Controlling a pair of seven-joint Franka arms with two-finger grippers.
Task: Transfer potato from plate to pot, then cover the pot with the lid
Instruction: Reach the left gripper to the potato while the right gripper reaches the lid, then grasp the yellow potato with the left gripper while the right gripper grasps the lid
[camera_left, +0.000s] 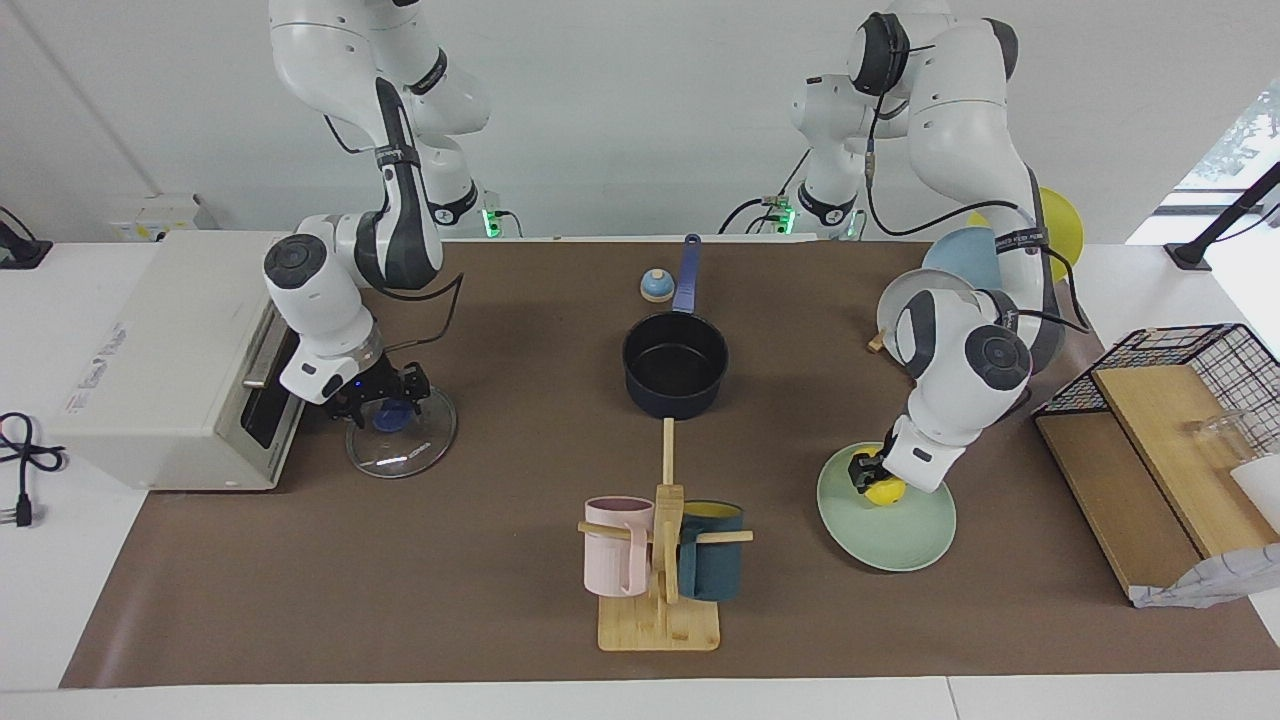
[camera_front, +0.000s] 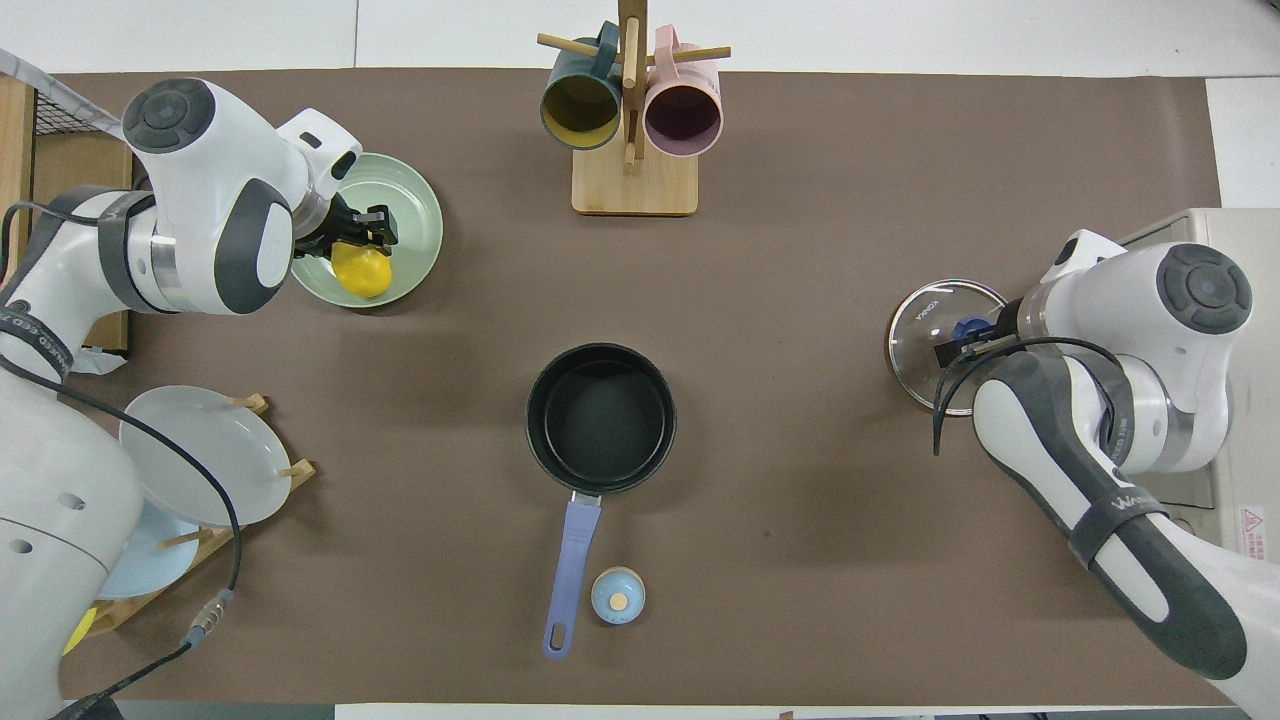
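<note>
- The left gripper (camera_left: 868, 478) is down on the potato (camera_left: 886, 491). Its fingers sit on two sides of the yellow potato and look closed on it.
- The potato is on the plate (camera_left: 900, 540). The green plate lies flat at the left arm's end of the table.
- The right gripper (camera_left: 385, 398) is down at the blue knob of the lid (camera_left: 402, 448). It is not clear if its fingers are apart or pressed on the knob.
- The lid lies flat on the brown mat, at the right arm's end of the table, just beside the white box (camera_left: 160, 350).
- The pot (camera_left: 675, 362) sits in the middle of the table with nothing in it. Its long blue handle points toward the robots.
- A small blue bell (camera_left: 656, 286) stands just beside the handle.
- The overhead view shows the potato more fully, by the plate's edge nearer to the robots. In the facing view the left arm covers part of it.
- The facing view shows how low both grippers are.
- A pink mug (camera_left: 615, 545) and a dark teal mug (camera_left: 712, 565) hang on a wooden stand (camera_left: 660, 620), farther from the robots than the pot.
</note>
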